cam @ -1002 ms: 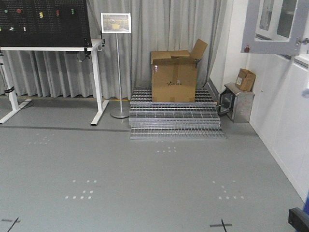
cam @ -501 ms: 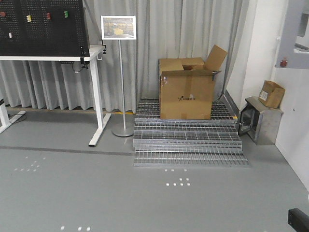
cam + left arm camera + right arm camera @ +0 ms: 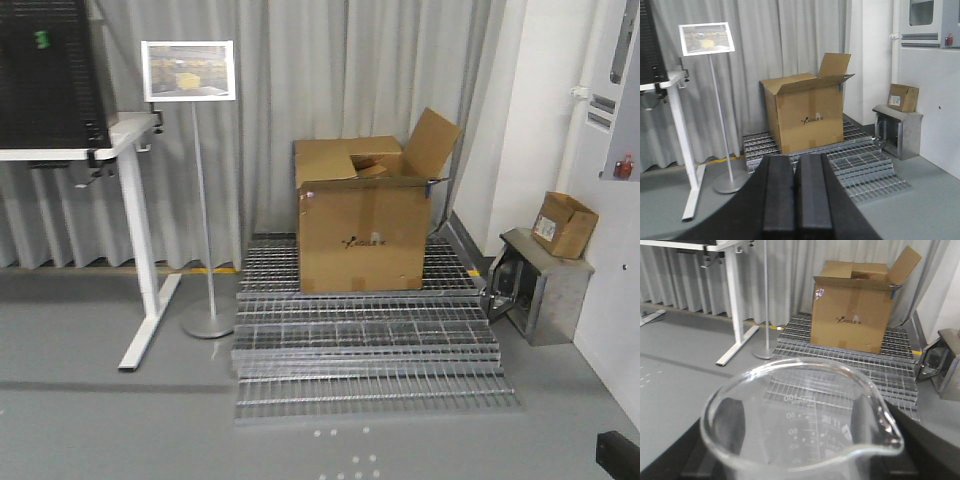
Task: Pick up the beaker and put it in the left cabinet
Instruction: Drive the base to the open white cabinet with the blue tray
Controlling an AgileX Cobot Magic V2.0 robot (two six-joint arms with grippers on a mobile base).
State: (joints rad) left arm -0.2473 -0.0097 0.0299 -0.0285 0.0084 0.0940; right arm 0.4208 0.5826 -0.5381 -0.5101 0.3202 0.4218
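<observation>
Carrying the beaker (image 3: pixel 805 410) is the step now: the right pincer (image 3: pixel 797 445) clamps it, the left pincer (image 3: pixel 795 192) is pressed closed, empty. Next, I think, it must reach the right cabinet, partly visible already.

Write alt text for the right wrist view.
A clear glass beaker with white graduation marks fills the foreground, gripped by the right gripper, its spout at right. Behind it an open cardboard box sits on stacked metal gratings before grey curtains.

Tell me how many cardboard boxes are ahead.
2. The large open box sits on the metal grating; the small box rests on the grey metal case at right. Others may hide behind the large one.
</observation>
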